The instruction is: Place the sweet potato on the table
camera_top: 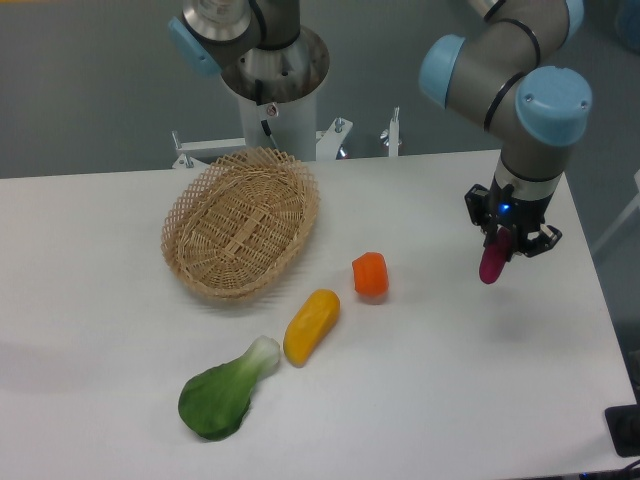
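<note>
The sweet potato [492, 264] is a slim magenta piece hanging nearly upright from my gripper [506, 243] at the right side of the white table [450, 380]. The gripper is shut on its upper end. Its lower tip points down and is well clear of the tabletop. The upper part of the sweet potato is hidden between the fingers.
A wicker oval basket [242, 223] lies at the back left. An orange pepper-like piece [371, 275], a yellow-orange oblong vegetable [311, 325] and a green leafy vegetable [226, 392] lie across the middle and front left. The table's right edge is near the gripper.
</note>
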